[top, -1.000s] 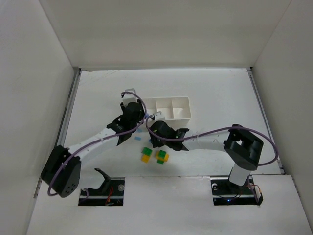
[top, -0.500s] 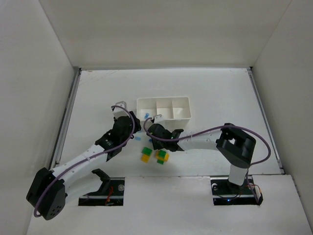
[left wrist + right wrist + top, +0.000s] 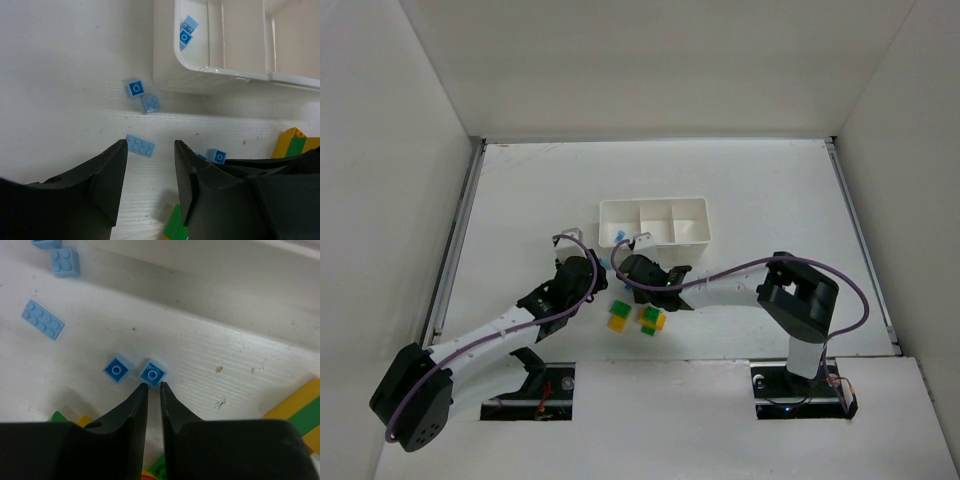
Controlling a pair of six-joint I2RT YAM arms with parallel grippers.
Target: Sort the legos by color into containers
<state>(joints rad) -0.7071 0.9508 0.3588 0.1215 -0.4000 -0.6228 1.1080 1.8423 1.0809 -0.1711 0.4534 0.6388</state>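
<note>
Our right claw (image 3: 154,386) is narrow, empty, a blue brick (image 3: 152,374) just ahead of its tips; we should widen it, then straddle squarely; left claw (image 3: 150,146) is part open.

Table (image 3: 770,190): white, with a fine grain showing in the wrist views.
Tray (image 3: 656,241): long and white, divided into three compartments. It lies near the middle of the table with its long side running left to right.
One-stud blue brick (image 3: 135,88): on the table just off the tray's near-left corner.
Four-stud light blue brick (image 3: 150,103): just beside the one-stud blue brick, on its near-right side.
Eight-stud light blue brick (image 3: 140,145): flat on the table, nearer than those two and apart from them.
Pair of small blue bricks (image 3: 116,370): side by side with a slight gap between them, on the near side of the tray's front wall.
Left green-and-yellow stack (image 3: 618,317): nearer than the blue bricks, well apart from the tray.
Right green-and-yellow stack (image 3: 651,319): just right of the other stack.
</note>
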